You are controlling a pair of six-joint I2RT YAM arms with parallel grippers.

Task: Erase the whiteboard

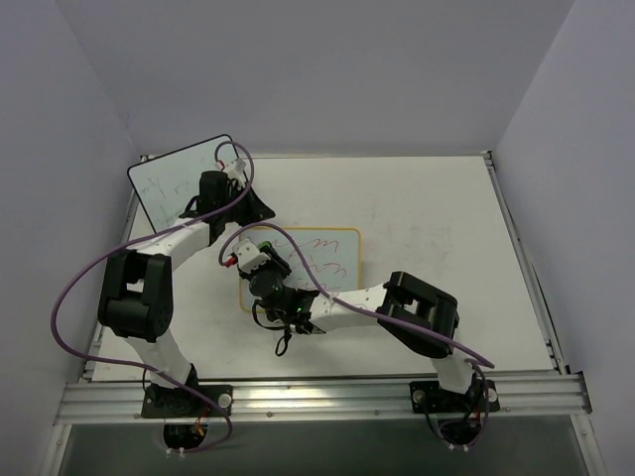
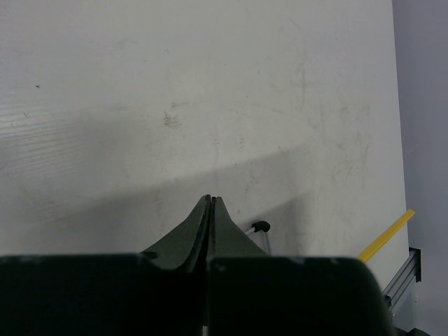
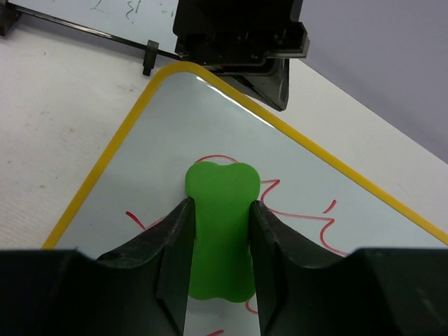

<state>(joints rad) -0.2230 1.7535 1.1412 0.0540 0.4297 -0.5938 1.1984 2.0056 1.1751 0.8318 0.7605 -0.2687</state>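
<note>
While the right tool [image 3: 220,208] clamped a green eraser [image 3: 220,231] between its two fingers, the eraser's rounded end pointed toward the upper left corner of the whiteboard [image 3: 210,126] in the right wrist view. Contact between eraser and board surface could not be confirmed. The whiteboard, with its yellow frame, lay flat on the desk [image 1: 427,208] slightly left of centre in the top view, and the right arm reached across its lower left portion. Red scribbles [image 3: 308,210] were visible on the board to the right of the eraser and at its lower left.

The left tool [image 2: 210,199] had its fingers pressed together with nothing between them. In the left wrist view it faced bare desk, with a strip of yellow frame at the lower right of the frame. In the top view it sat just beyond the whiteboard's upper left corner, beside a black-framed board [image 1: 179,174] at the upper left of the frame.
</note>
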